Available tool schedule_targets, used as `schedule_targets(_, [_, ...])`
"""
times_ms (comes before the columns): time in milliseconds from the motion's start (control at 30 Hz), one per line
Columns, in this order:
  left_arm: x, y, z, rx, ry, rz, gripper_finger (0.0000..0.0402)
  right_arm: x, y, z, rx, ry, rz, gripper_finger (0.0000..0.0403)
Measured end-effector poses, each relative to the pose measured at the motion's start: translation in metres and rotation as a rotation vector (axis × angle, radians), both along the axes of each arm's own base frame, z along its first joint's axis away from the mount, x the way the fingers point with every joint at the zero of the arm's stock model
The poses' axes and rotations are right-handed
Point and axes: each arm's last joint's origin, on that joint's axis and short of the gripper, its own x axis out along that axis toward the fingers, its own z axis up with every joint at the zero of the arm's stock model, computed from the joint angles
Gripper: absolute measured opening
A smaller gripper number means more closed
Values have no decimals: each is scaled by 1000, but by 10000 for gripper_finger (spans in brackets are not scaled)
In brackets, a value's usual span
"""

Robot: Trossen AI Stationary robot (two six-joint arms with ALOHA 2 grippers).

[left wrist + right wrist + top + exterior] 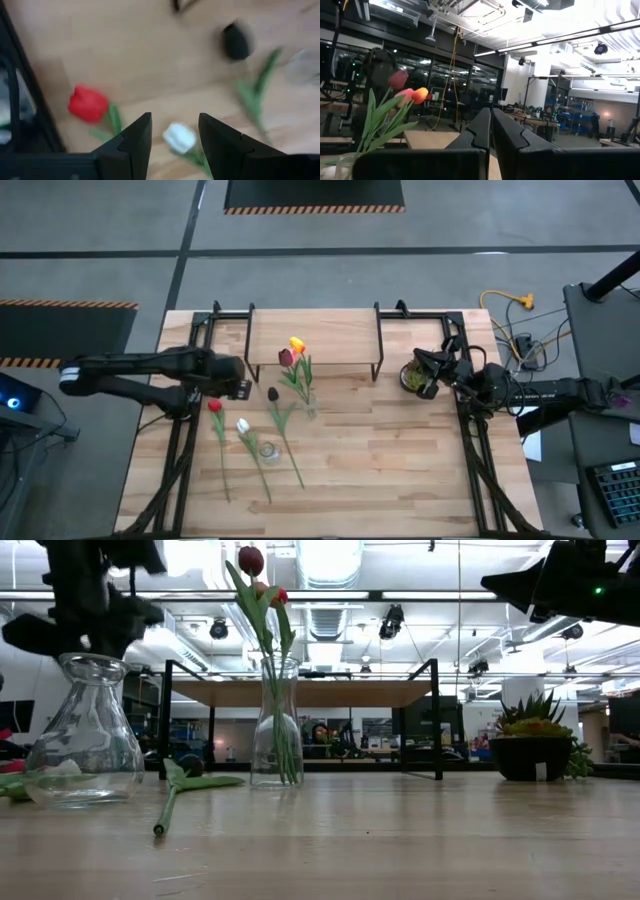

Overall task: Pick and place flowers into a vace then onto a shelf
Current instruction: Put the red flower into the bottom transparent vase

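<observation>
Left gripper hovering above the loose tulips on the tabletop, fingers parted and empty. White tulip directly below the gap, stem running away toward the table's near edge. Right gripper pinched closed, well apart.

Overhead straight down, low level across the table; both with the vase.
</observation>
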Motion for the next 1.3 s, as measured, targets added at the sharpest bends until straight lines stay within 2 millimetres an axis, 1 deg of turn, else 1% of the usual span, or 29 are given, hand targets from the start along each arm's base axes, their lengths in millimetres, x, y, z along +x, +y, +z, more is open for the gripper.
schedule_targets(100, [7,-4,-11,-59,64,-7,146,0,0,0,0,-2,1,9])
schedule_targets(300, [18,-13,-25,-96,164,20,146,-1,0,1,-7,-9,-2,9])
schedule_targets(400, [23,-21,-31,-106,212,12,146,-1,0,1,-25,-3,-10,9])
schedule_targets(533, [26,-38,-38,-103,272,15,146,-2,0,3,-29,-20,-12,8])
schedule_targets(800, [25,-76,-52,-65,365,57,146,-2,0,3,-26,-27,-10,9])
schedule_targets(967, [26,-94,-66,-11,442,88,146,-2,0,4,-27,-30,-10,9])
schedule_targets(1133, [29,-104,-83,37,514,87,146,-2,0,4,-26,-30,-10,9])
schedule_targets(1300, [32,-106,-95,67,570,91,146,-2,0,4,-24,-31,-9,8])
